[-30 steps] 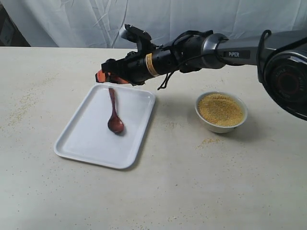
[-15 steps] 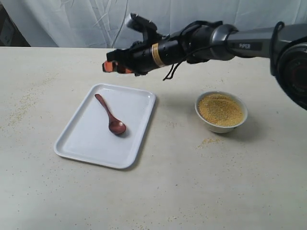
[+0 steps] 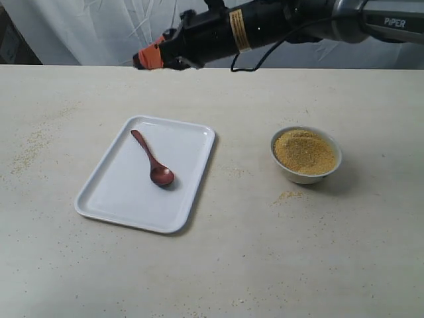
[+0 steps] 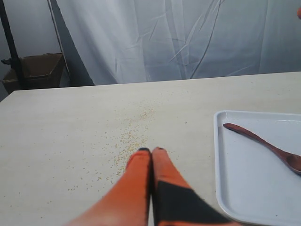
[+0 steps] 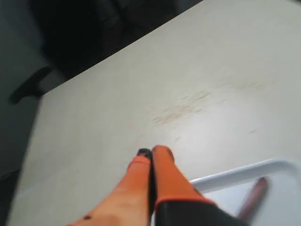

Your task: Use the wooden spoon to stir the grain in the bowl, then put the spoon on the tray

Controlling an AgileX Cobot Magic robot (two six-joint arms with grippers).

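Note:
The dark reddish-brown wooden spoon (image 3: 152,161) lies loose on the white tray (image 3: 119,195), its oval end toward the tray's middle. It also shows in the left wrist view as the wooden spoon (image 4: 263,146) on the tray (image 4: 235,188). The white bowl (image 3: 307,173) of golden grain (image 3: 305,150) stands to the right of the tray. My right gripper (image 3: 142,59) is shut and empty, raised high above the table behind the tray's far end; its shut tips (image 5: 151,152) hover over the tray's corner (image 5: 225,177). My left gripper (image 4: 151,150) is shut, empty, raised over the table left of the tray.
Spilled grains (image 3: 286,196) lie in front of the bowl, and more are scattered at the table's left (image 3: 30,149). A white cloth backdrop (image 3: 99,30) hangs behind the table. A cardboard box (image 4: 35,70) stands beyond the table in the left wrist view.
My right gripper has let go of the spoon, which dropped flat onto the tray, and the arm has risen up and back away from the tray.

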